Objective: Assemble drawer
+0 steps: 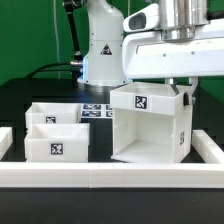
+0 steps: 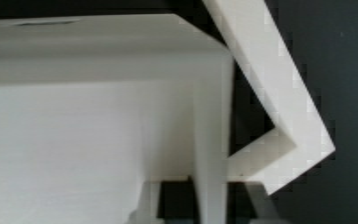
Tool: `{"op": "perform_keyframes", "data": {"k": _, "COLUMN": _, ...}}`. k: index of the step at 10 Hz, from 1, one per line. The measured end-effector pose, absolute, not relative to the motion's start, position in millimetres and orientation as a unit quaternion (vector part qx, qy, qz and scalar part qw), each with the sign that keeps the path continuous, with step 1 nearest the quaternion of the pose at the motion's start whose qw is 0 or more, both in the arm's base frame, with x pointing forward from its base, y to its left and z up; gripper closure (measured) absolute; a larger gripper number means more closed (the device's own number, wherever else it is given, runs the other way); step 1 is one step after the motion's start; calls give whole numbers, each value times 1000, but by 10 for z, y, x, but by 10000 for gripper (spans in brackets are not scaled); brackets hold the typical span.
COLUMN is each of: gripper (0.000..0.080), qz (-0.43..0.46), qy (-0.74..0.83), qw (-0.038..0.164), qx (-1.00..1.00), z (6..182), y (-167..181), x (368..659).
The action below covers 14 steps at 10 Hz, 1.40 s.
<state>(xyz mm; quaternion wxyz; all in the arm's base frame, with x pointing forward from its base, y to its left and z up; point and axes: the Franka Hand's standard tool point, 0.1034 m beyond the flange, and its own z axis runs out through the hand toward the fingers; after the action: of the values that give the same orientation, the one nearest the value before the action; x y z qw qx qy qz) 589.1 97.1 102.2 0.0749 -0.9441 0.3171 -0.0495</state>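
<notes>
Exterior view: the black table [image 1: 15, 105] is being bounded by long low white border rails [image 1: 110, 178] along its near edge and at both sides. Inside them the drawer's parts are being shown apart. The tall box housing [image 1: 150, 128] is being seen upright toward the exterior view's right, its open side turned to the camera, with one square tag on its upper front band and another on its side wall. Toward the exterior view's left, two small trays are being seen one behind the other: the front tray [image 1: 55, 146], tagged on its face, and the rear tray [image 1: 52, 112] just behind it. Whether they touch cannot be told. Neither tray is being shown inside the housing. Farther back, between the rear tray and the housing, the marker board [image 1: 96, 110] is being partly hidden by the housing.

The arm [image 1: 100, 45] is being shown rising from its base behind the trays and reaching over to the exterior view's right, its wrist pointed straight down. The tool [image 1: 180, 88] is being held at the housing's top edge, on the far right side. In the wrist view a thin white wall of the housing is being straddled by the two dark fingers [image 2: 247, 205] — one on each side, close against it. They are being pressed onto the wall.
</notes>
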Motion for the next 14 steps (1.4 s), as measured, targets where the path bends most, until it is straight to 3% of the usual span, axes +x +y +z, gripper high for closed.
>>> {"op": "perform_keyframes", "data": {"k": 7, "gripper": 758, "qz": -36, "qy": 488, "qw": 103, "qx": -866, "z": 1067, "y": 926, "x": 6012}}
{"op": "perform_keyframes", "data": {"k": 10, "gripper": 758, "qz": -16, "qy": 578, "qw": 126, "qx": -806, "z": 1065, "y": 884, "x": 6047}}
{"op": "perform_keyframes", "data": {"k": 14, "gripper": 758, "qz": -2, "qy": 607, "qw": 134, "qx": -783, "z": 1042, "y": 839, "x": 6189}}
